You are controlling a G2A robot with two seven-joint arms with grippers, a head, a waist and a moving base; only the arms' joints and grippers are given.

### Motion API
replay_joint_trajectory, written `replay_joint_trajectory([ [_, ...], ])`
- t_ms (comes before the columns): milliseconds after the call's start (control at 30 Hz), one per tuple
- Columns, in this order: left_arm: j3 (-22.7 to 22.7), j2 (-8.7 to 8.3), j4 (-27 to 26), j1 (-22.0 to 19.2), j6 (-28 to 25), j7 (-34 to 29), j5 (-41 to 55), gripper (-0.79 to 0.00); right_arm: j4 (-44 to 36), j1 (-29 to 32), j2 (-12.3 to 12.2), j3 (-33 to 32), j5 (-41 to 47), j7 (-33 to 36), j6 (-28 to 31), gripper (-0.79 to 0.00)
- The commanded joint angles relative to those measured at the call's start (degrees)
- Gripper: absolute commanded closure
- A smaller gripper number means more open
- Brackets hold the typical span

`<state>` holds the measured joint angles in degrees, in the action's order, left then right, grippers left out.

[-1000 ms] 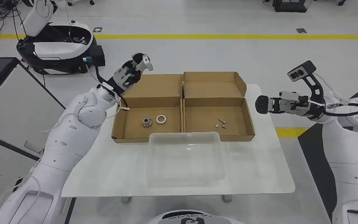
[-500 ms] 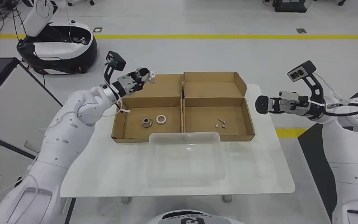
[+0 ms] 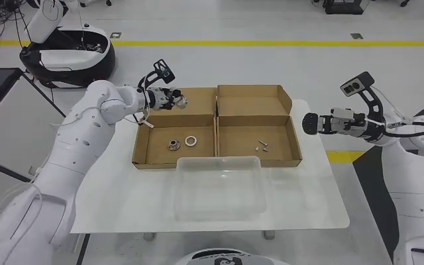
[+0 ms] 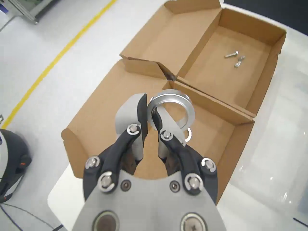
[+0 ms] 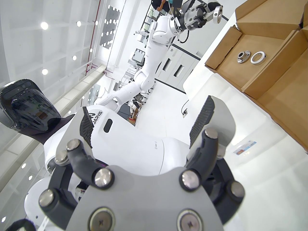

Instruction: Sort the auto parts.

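My left gripper (image 3: 175, 99) hangs over the open lid of the left cardboard box (image 3: 140, 142), shut on a silver metal ring (image 4: 171, 110) by its rim. The right wrist view shows that gripper farther off with the ring (image 5: 218, 13) at its tip. On the left box's floor lie a flanged metal hub (image 3: 173, 143) and a white ring (image 3: 191, 140). The right cardboard box (image 3: 294, 142) holds a few small bolts (image 3: 263, 145). Off the table's right edge, my right gripper (image 3: 310, 123) stands open with nothing between its fingers (image 5: 208, 116).
A clear plastic tray (image 3: 218, 185) sits on the white table (image 3: 311, 199) in front of both boxes. The boxes' lids (image 3: 252, 99) stand open toward the back. A dark wheeled machine (image 3: 66, 56) stands on the floor behind the table's left side.
My left gripper has swung right and toward the left box with the ring in it, the wrist turning over. The right arm has kept still.
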<state>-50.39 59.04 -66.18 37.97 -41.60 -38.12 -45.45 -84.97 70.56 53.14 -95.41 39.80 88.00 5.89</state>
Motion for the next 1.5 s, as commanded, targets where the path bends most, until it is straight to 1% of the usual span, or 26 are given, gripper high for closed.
replay_joint_trajectory([
  [0, 1.2, 0.25, 0.7, -0.7, -0.6, -4.0, 0.3, 0.0, 0.0, 0.0, 0.0, 0.0, 0.0, 0.0, 0.0, -0.785],
  [133, 2.9, 0.58, 2.6, -1.5, -0.4, -9.2, -0.4, 0.0, 0.0, 0.0, 0.0, 0.0, 0.0, 0.0, 0.0, -0.785],
  [400, 5.6, 1.07, 7.1, -2.9, -1.5, -12.1, -5.8, 0.0, 0.0, 0.0, 0.0, 0.0, 0.0, 0.0, 0.0, -0.785],
  [700, 7.4, 1.72, 12.2, -3.5, -2.3, -9.7, -9.8, 0.0, 0.0, 0.0, 0.0, 0.0, 0.0, 0.0, 0.0, -0.785],
  [967, 8.5, 2.15, 15.6, -2.7, -3.3, -8.9, -10.6, 0.0, 0.0, 0.0, 0.0, 0.0, 0.0, 0.0, 0.0, -0.785],
  [1100, 9.3, 2.35, 16.0, -2.5, -4.2, -9.9, -11.2, 0.0, 0.0, 0.0, 0.0, 0.0, 0.0, 0.0, 0.0, -0.785],
  [1267, 10.0, 2.46, 15.3, -2.0, -5.4, -11.7, -11.2, 0.0, 0.0, 0.0, 0.0, 0.0, 0.0, 0.0, 0.0, -0.785],
  [1467, 9.8, 2.16, 15.7, -0.8, -5.6, -12.3, -10.8, 0.0, 0.0, 0.0, 0.0, 0.0, 0.0, 0.0, 0.0, -0.785],
])
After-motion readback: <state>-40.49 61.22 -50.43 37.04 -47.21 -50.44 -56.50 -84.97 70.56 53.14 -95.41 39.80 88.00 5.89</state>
